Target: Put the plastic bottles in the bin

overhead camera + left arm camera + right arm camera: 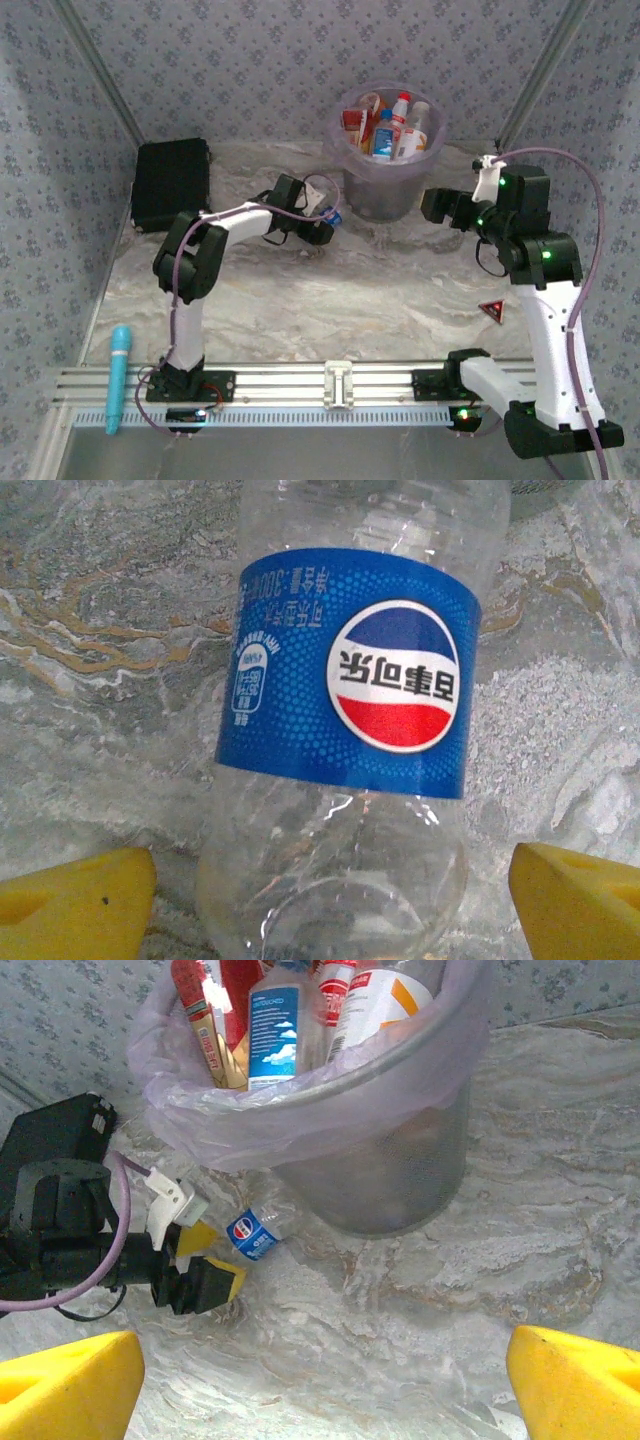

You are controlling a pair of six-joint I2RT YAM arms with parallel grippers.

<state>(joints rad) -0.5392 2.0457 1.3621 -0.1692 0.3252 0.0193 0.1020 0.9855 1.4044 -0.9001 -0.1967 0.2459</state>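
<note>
**A:** How many bottles lie loose on the table?

**B:** One. A clear blue-labelled bottle lies on its side toward the far edge, just beside the foot of the bin, on the bin's left. I cannot tell whether the two touch.

**A:** And in the bin?

**B:** It stands at the far edge, a little right of the middle. It has a mesh wall with a pale purple lining folded over the rim. The bottles inside stand packed together. I count at least four: one with a red label, one blue-and-white, one white with an orange mark and one with a red cap. They are too crowded for a sure total.

**A:** The two grippers?

**B:** The left gripper is spread wide and straddles the loose bottle. In its wrist view one yellow fingertip sits on each side of the bottle, with bare table showing in both gaps, so nothing is clamped. The right gripper is also spread wide, with only table between its two fingertips. It hangs to the right of the bin, apart from it.

**A:** Anything else?

**B:** Three things. One black case is in the far left corner. One teal stick-like tool is at the near left edge. One small red triangle is on the right side of the table.
</note>
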